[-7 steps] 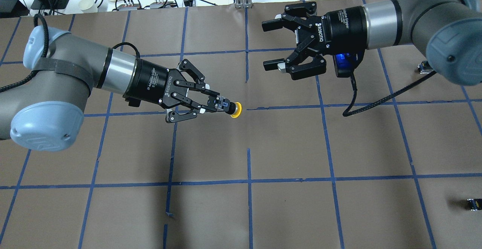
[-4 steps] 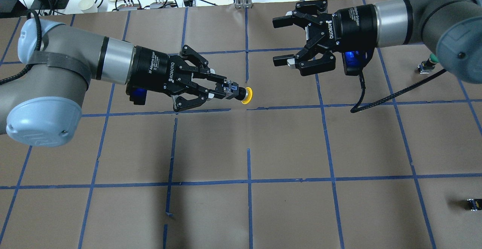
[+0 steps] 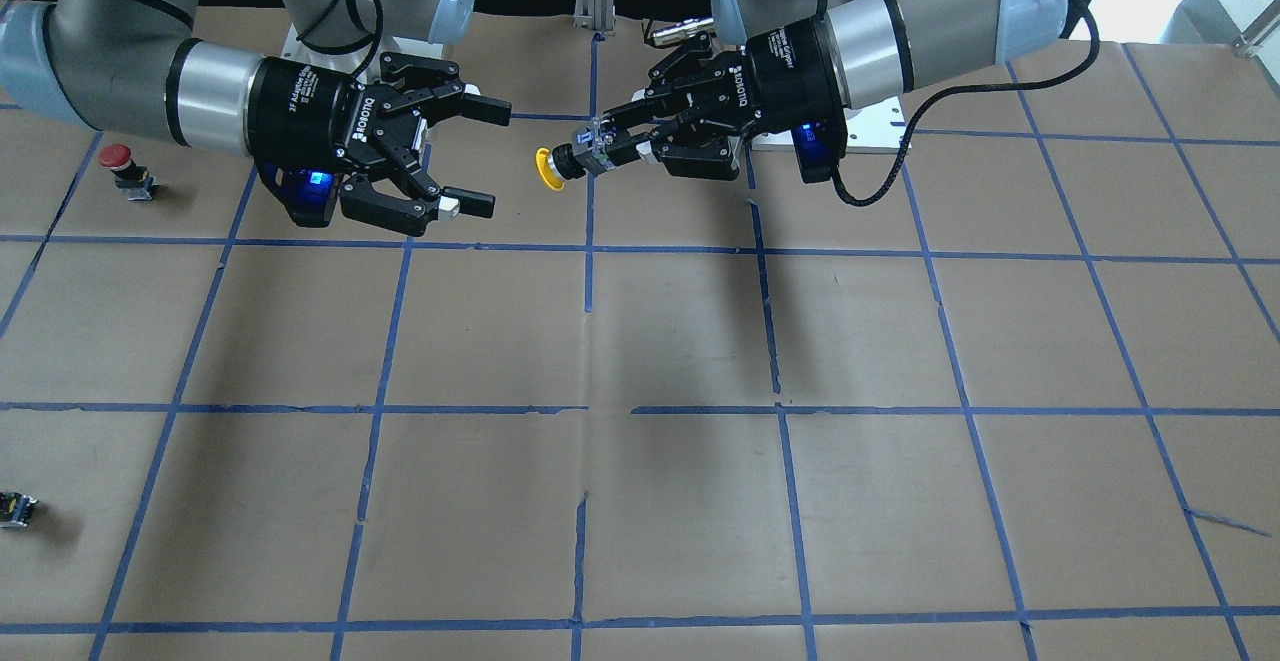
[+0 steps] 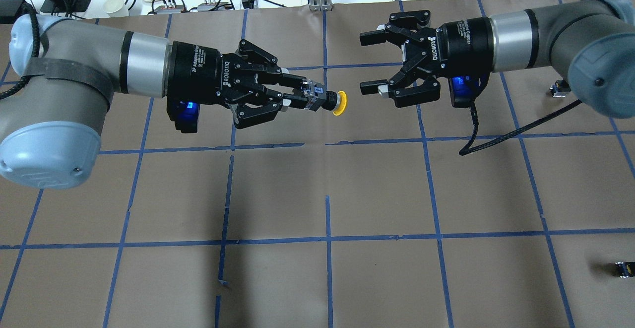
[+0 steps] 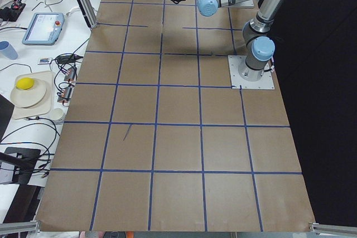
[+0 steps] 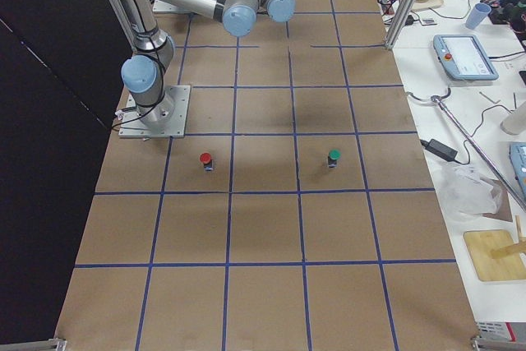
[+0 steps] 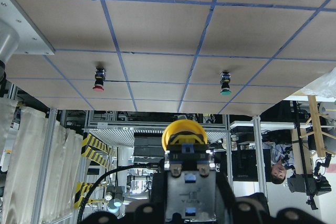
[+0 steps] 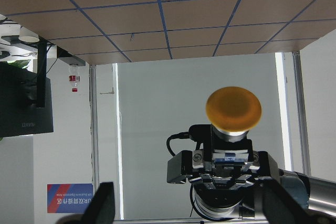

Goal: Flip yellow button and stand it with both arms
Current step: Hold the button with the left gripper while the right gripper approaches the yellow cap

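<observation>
The left black gripper point(image 4: 300, 100) is pinching the tiny yellow-capped button point(image 4: 331, 102) by its grey body, up above the brown paper-covered table point(image 4: 278, 194). The button is lying sideways, with its cap pointing right at the right black gripper point(image 4: 368, 62), which is hanging near it, spread wide.

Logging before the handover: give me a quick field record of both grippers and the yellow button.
left gripper: shut on yellow button, gripping its body
yellow button: horizontal, above the table, cap toward right gripper
right gripper: open, empty, facing the cap, not touching
red button: upright on table, away from both grippers
</observation>
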`<action>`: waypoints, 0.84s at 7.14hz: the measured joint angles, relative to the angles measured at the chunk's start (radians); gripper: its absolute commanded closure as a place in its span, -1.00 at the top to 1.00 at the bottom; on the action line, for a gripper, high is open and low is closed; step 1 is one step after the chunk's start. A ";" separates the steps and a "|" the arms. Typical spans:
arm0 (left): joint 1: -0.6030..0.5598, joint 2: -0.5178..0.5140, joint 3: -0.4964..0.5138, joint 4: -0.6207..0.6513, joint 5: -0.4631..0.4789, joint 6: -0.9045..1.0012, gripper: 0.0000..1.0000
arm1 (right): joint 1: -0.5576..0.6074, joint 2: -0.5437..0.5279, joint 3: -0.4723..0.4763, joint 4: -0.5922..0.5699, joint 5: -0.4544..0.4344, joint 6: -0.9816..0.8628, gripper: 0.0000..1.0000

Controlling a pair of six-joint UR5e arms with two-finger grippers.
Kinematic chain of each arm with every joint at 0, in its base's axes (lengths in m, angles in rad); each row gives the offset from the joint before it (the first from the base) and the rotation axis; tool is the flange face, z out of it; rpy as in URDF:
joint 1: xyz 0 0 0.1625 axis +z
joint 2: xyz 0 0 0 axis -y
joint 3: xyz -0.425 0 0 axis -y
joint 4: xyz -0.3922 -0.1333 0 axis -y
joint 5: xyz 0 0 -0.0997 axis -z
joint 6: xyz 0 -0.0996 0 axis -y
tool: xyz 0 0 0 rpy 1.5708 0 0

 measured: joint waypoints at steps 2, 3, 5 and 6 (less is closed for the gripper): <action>-0.001 0.003 0.003 0.008 -0.030 -0.035 -0.80 | 0.003 -0.001 0.001 0.003 -0.003 0.004 0.99; -0.001 0.005 0.004 0.017 -0.049 -0.038 -0.80 | 0.005 -0.002 0.002 0.006 -0.003 0.006 0.99; -0.004 0.004 0.011 0.028 -0.062 -0.049 -0.81 | 0.009 0.000 0.002 0.009 -0.003 0.005 0.99; -0.009 0.002 0.015 0.030 -0.063 -0.055 -0.81 | 0.011 0.000 0.003 0.010 0.005 0.006 0.99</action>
